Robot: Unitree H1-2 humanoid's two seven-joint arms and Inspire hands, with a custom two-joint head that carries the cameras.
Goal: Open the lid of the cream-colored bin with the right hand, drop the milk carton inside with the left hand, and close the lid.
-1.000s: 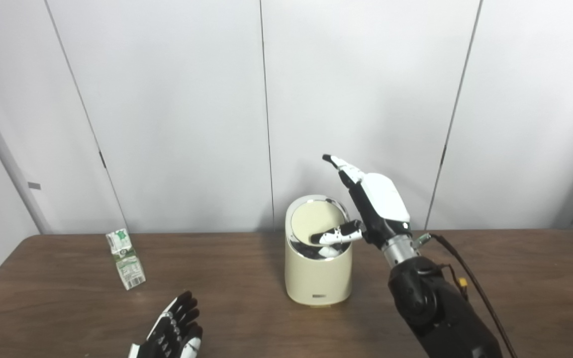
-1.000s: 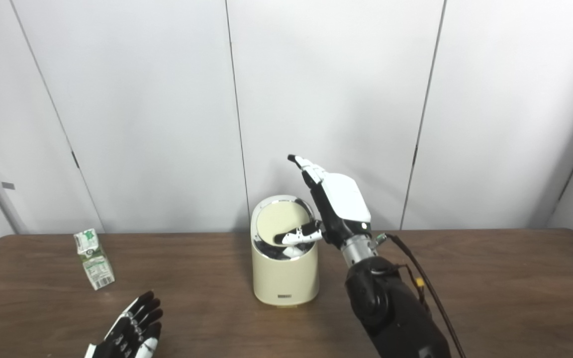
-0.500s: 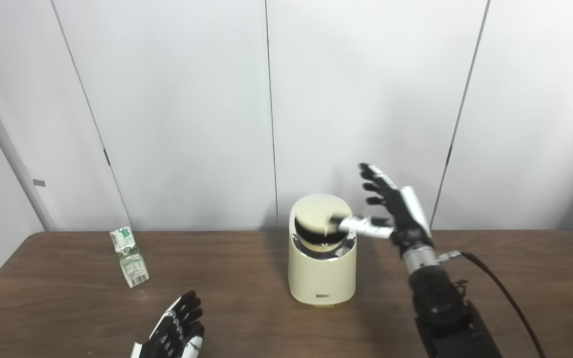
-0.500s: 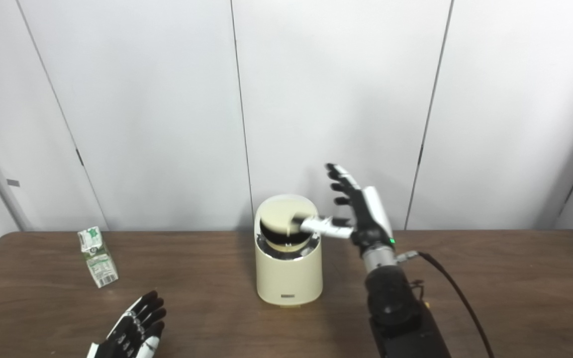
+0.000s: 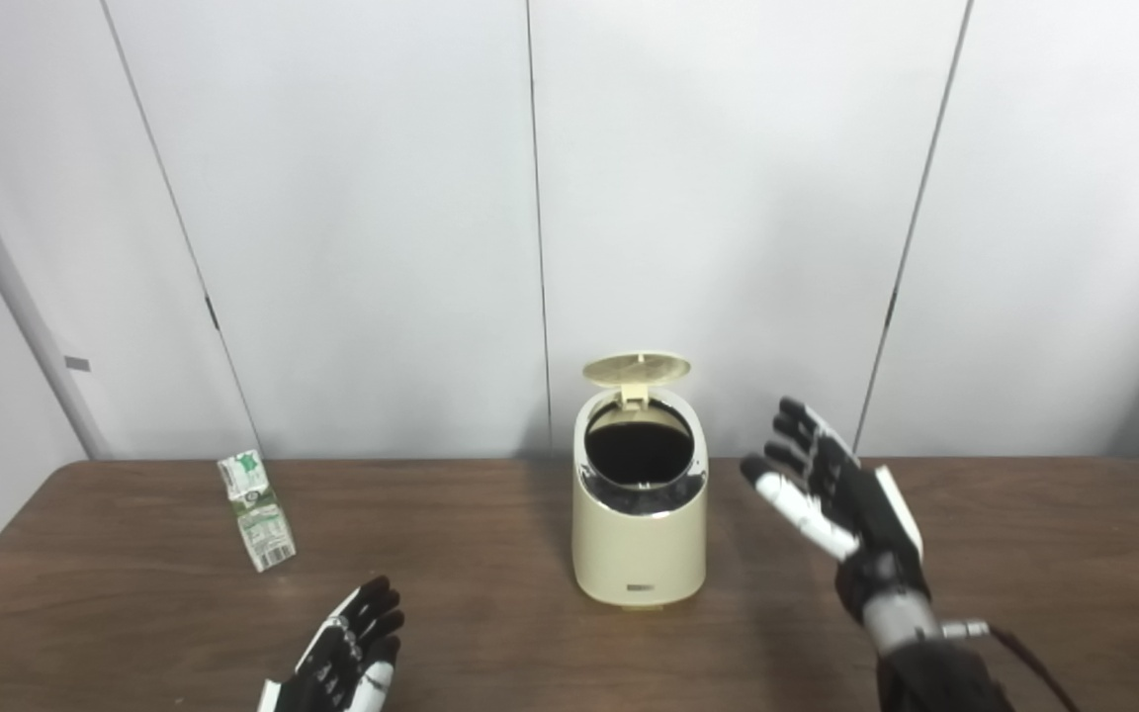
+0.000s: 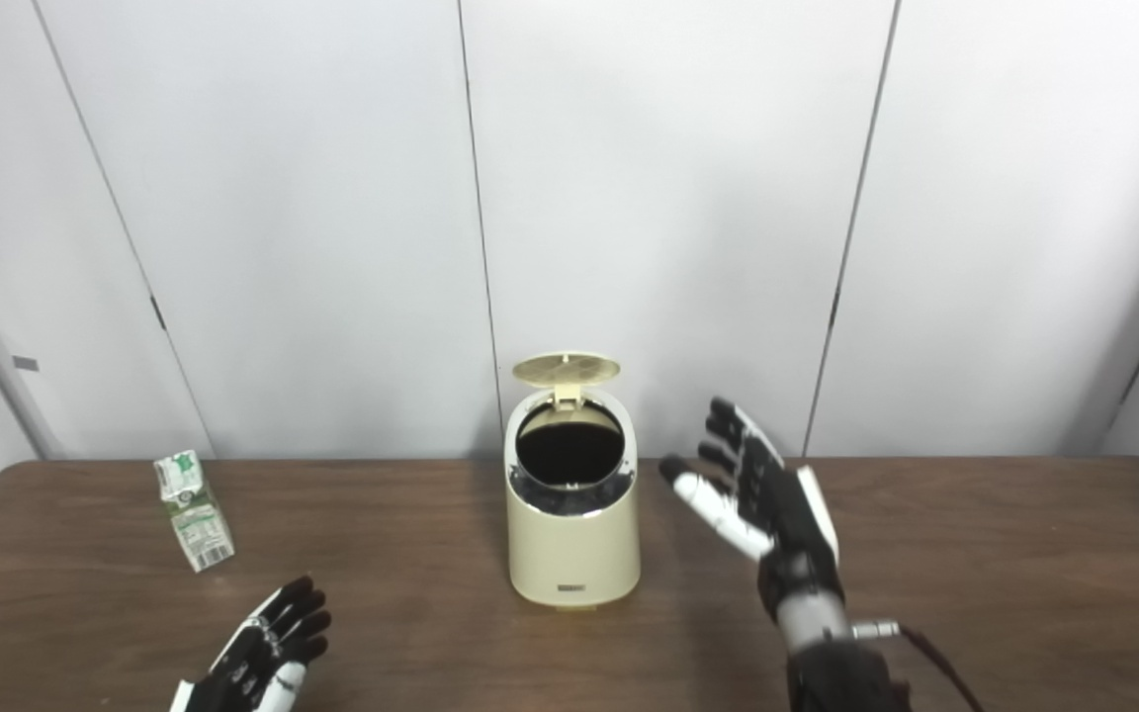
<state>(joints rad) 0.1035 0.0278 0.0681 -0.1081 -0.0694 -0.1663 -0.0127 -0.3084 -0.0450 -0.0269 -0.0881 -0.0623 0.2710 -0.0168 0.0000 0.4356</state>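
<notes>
Lid stands up behind the dark mouth of the bin, so opening looks done. Right hand released, fingers spread, just right of the bin, touching nothing. Left hand released too, low over the table. Next: reach forward-left of the left hand to the carton, grasp, carry over the mouth.

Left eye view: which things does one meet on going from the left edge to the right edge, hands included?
milk carton → left hand → cream-colored bin, its lid standing open → right hand, fingers spread, holding nothing.
</notes>
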